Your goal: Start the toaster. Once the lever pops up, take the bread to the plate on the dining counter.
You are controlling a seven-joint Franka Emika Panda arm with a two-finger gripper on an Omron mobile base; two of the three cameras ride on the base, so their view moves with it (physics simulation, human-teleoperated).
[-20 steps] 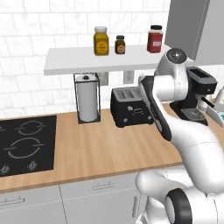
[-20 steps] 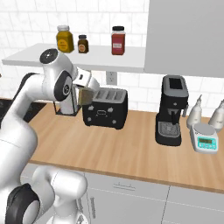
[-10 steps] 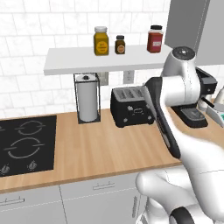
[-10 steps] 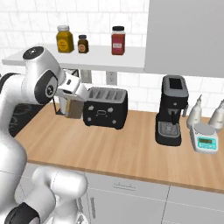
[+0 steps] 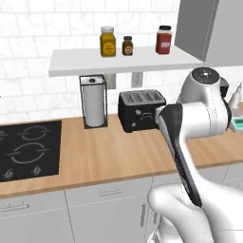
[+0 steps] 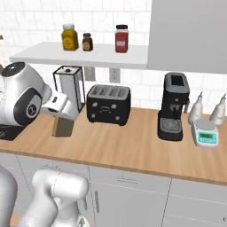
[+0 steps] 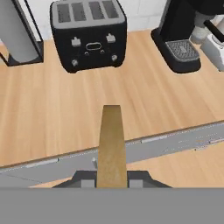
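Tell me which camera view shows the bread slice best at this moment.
The right base view: the bread hangs below the hand as a tan slab above the worktop, left of the toaster. The hand view shows the slice edge-on, as a narrow strip between the fingers. In the left base view the arm covers it.

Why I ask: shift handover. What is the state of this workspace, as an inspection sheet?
Surface: wooden worktop, black hob at its left end.
Job's things: toaster against the wall, slots look empty; bread held upright in the tool.
Clutter: paper towel holder, coffee machine, scale, two white bottles.
Grippers: tool shut on the bread.
Cables: nothing seen.
Surroundings: tiled wall; shelf with three jars.
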